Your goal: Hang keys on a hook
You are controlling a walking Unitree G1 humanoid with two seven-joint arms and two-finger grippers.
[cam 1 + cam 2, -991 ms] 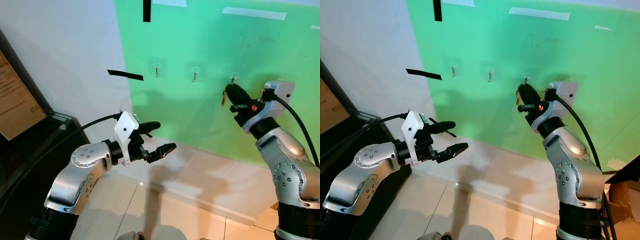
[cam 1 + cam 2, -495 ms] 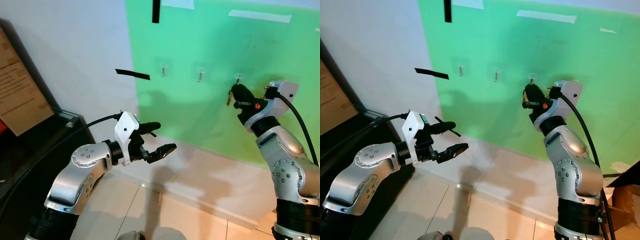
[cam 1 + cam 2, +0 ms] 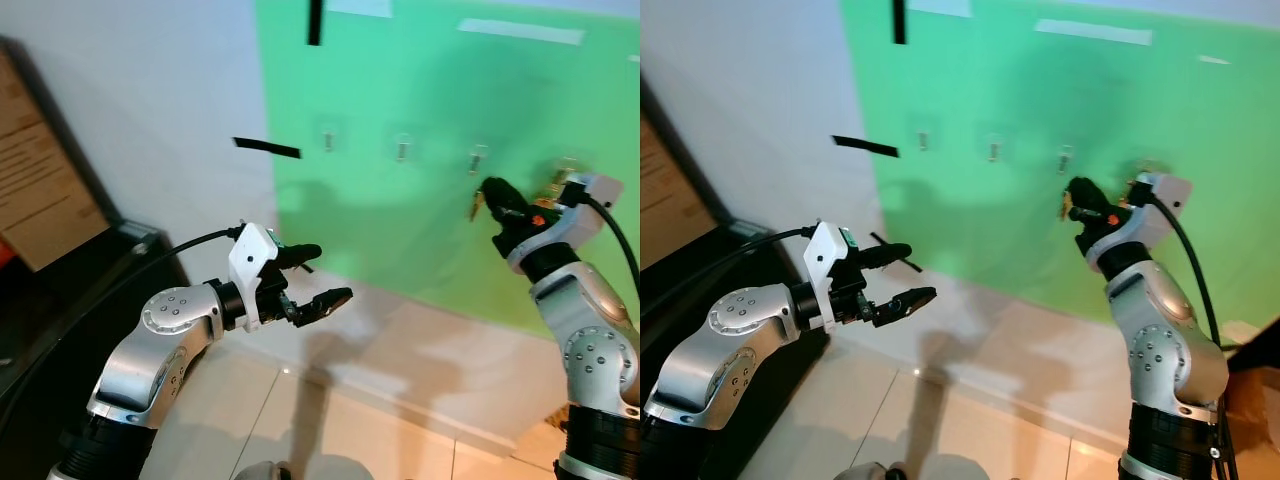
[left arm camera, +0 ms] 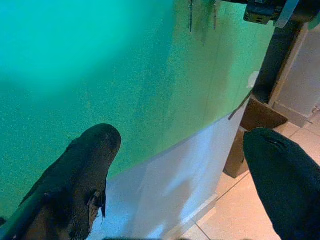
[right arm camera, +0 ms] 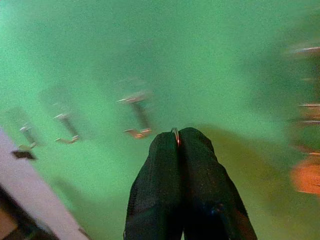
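Right pincer (image 3: 492, 190) at right of frame is pinching the keys (image 3: 476, 204) just beside the third hook (image 3: 478, 158); ring needs lifting over its tip. Left pincer (image 3: 315, 275) is idling open.

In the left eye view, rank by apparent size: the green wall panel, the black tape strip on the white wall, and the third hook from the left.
1. green wall panel
2. black tape strip
3. third hook, small and blurred, clearly the smallest

4 hooks (image 3: 402, 148) on wall (image 3: 150, 90).
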